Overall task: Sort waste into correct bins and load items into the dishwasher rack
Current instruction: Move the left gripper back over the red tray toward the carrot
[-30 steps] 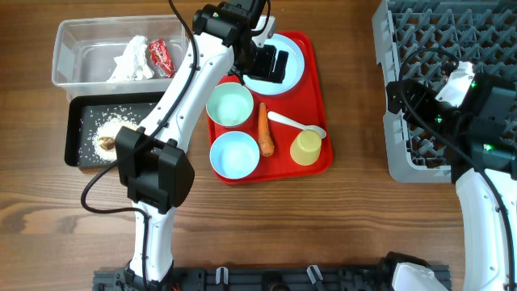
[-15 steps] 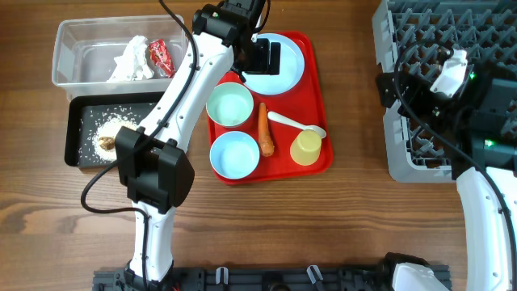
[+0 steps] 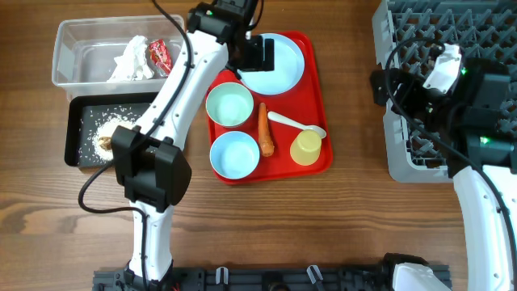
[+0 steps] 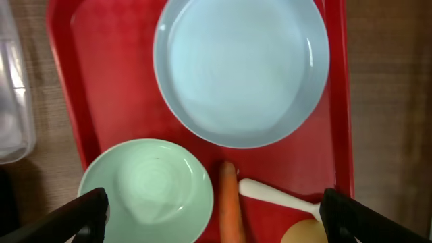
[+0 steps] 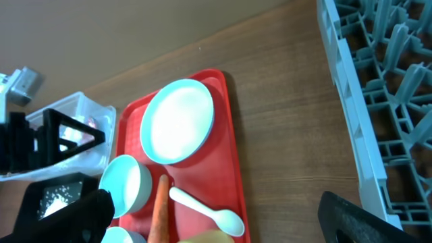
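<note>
On the red tray [image 3: 319, 97] lie a pale blue plate [image 3: 279, 66], a pale green bowl [image 3: 229, 105], a light blue bowl [image 3: 234, 154], an orange carrot piece [image 3: 266, 129], a white spoon [image 3: 297, 124] and a yellow cup [image 3: 307, 147]. My left gripper [image 3: 260, 52] hangs open over the plate's left edge, holding nothing. In its wrist view the plate [image 4: 243, 67], green bowl [image 4: 145, 189], carrot [image 4: 229, 209] and spoon [image 4: 277, 197] lie below the left gripper [image 4: 214, 206]. My right gripper [image 3: 386, 87] is open and empty at the dishwasher rack's [image 3: 452, 32] left edge.
The clear tub [image 3: 73, 36] at the far left holds a crumpled tissue [image 3: 133, 58] and a red wrapper [image 3: 160, 55]. The black tray [image 3: 77, 129] below it holds rice grains [image 3: 109, 123] and a brown lump [image 3: 106, 144]. Bare wood lies between red tray and rack [image 5: 378, 101].
My right arm has swung left and up along the rack's left edge, toward the red tray. My left gripper has shifted slightly up over the plate. Both stay open.
</note>
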Robot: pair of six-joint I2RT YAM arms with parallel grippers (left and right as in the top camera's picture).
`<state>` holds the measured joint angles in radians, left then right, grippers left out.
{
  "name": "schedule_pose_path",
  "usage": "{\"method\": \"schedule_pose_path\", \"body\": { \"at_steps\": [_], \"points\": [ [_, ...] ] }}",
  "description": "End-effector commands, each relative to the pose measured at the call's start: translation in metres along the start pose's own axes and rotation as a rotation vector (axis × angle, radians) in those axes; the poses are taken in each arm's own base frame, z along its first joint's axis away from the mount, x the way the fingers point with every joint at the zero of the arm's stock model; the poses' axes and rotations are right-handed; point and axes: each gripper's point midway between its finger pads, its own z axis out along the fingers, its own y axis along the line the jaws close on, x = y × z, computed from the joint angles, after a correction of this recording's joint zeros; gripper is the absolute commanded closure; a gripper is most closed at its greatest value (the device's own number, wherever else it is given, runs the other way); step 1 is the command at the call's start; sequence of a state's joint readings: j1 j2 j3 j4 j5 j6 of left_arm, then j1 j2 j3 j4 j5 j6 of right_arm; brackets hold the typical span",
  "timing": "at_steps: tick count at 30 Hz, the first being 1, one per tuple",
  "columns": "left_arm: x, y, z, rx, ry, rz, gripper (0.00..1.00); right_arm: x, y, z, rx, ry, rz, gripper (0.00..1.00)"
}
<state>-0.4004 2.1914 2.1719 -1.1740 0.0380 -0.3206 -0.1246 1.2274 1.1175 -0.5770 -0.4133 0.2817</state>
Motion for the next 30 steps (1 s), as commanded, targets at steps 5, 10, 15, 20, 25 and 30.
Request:
{"method": "schedule_pose_path", "body": {
  "at_steps": [5,10,15,20,25,30],
  "points": [
    [-0.006,0.018,-0.021,-0.017,-0.028,-0.06,0.0,-0.01,0.017,0.013,0.026,0.06,-0.072,0.0],
    [-0.01,0.03,-0.038,-0.02,-0.048,-0.086,0.0,0.017,0.023,0.037,0.085,0.199,-0.124,0.0],
    [-0.009,0.067,-0.053,-0.05,-0.031,-0.186,0.0,0.058,0.035,0.062,0.104,0.343,-0.176,0.0],
    [-0.004,0.08,-0.056,-0.025,0.008,-0.228,0.0,0.085,0.042,0.073,0.12,0.432,-0.212,0.0],
    [0.008,0.046,-0.053,0.022,0.04,-0.108,0.0,0.077,0.043,0.072,0.122,0.398,-0.178,0.0],
    [0.035,-0.006,-0.05,0.032,0.077,0.088,0.01,0.063,0.025,0.067,0.152,0.365,-0.113,0.0]
  ]
}}
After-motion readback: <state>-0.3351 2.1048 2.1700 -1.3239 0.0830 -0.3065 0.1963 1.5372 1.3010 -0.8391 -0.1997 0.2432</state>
